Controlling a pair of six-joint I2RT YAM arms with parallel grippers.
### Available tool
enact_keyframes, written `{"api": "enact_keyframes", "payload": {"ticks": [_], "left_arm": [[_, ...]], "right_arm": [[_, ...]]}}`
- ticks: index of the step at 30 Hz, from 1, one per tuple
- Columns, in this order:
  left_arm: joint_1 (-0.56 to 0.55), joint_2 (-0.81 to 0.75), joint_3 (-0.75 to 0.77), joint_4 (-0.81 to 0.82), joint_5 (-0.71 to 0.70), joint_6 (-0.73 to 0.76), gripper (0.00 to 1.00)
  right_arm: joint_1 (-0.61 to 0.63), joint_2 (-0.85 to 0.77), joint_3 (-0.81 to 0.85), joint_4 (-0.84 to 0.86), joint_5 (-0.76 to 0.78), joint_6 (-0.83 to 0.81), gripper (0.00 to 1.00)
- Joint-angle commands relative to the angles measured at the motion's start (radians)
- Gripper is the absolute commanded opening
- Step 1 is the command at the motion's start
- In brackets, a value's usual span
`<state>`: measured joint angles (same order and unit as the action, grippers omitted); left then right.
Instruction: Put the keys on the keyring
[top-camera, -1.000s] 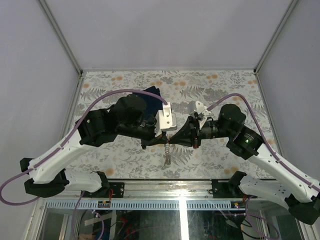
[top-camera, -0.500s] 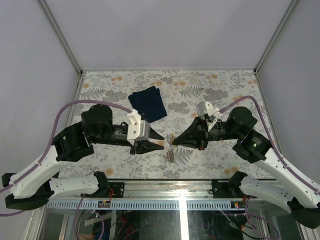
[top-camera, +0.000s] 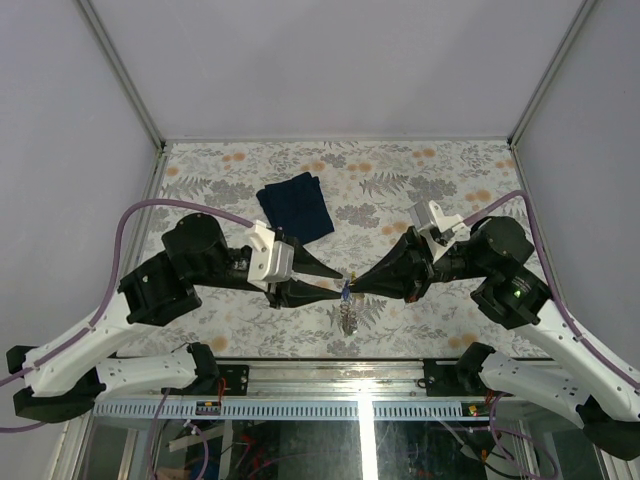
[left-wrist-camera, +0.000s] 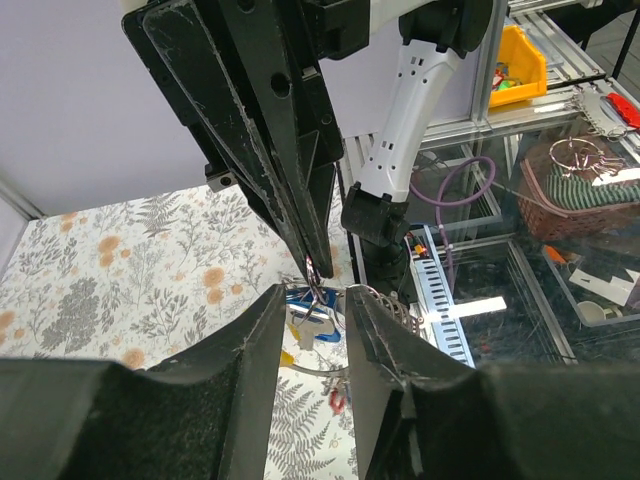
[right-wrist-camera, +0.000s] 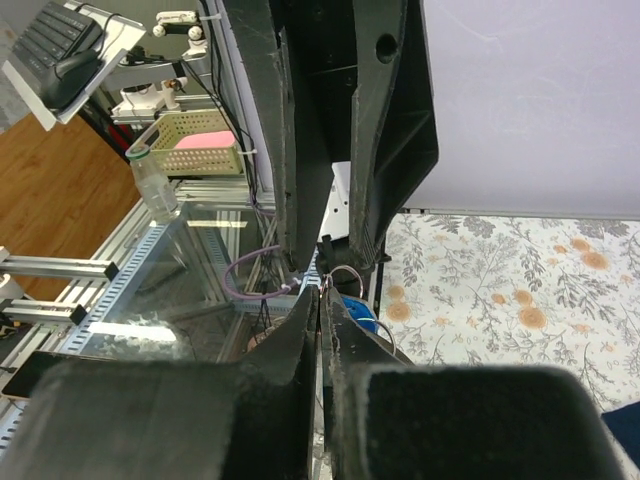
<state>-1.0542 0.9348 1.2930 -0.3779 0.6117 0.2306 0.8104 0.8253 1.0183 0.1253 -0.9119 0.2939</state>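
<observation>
My right gripper is shut on the thin wire keyring, pinching it at its tips above the table. The keys hang from the ring in a small bunch; blue, yellow and red tags show between my left fingers. My left gripper faces the right one tip to tip. It is open, its jaws standing either side of the bunch and just short of the right gripper's tip. I cannot tell whether they touch the keys.
A dark navy folded cloth lies on the floral tabletop behind the left arm. Grey walls bound the table at the left, right and back. A metal rail runs along the near edge.
The left gripper swung out to the left, then came back in to meet the right gripper's tip. The right arm drew slightly right with the keys hanging. The cloth came fully into view.
</observation>
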Motion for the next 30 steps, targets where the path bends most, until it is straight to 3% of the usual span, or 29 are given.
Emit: {"api": "enact_keyframes", "payload": {"ticks": [1,17,25,30], "left_arm": [[-0.006,0.002,0.000,0.093,0.033,-0.013,0.32],[-0.005,0.014,-0.001,0.068,0.032,-0.001,0.25],[-0.006,0.015,0.002,0.067,0.030,-0.002,0.01],[-0.005,0.010,-0.002,0.065,0.012,-0.002,0.00]], "right_arm": [[-0.002,-0.018,0.058,0.110,-0.037,0.040,0.00],[-0.002,-0.024,0.063,0.138,-0.044,0.057,0.00],[-0.002,-0.032,0.062,0.134,-0.027,0.044,0.00],[-0.002,-0.052,0.057,0.130,0.009,0.030,0.00]]}}
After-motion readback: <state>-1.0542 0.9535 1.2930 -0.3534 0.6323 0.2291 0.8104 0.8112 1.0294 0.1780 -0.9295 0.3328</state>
